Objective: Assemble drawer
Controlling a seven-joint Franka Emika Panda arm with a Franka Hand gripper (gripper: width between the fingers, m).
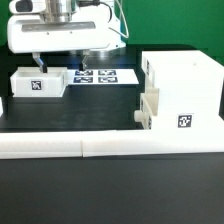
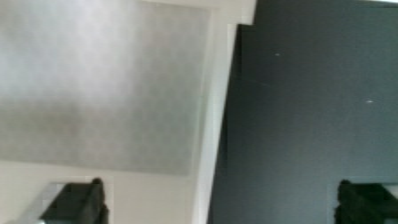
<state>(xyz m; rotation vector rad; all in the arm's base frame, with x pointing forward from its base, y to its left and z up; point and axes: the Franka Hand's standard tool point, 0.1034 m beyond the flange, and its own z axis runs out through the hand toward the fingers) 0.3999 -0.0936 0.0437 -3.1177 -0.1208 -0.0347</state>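
Observation:
The large white drawer housing stands at the exterior view's right, a tag on its front. A smaller white tray sits against its left side, seemingly partly inside. A second white tray with a tag lies at the back left. My gripper hangs just above this tray. In the wrist view the gripper is open and empty, with one dark fingertip over the tray's white surface and the other over the black table. The tray's edge runs between the jaws.
The marker board lies flat at the back middle, next to the left tray. A long low white border rail runs along the table's front. A small white piece shows at the left edge.

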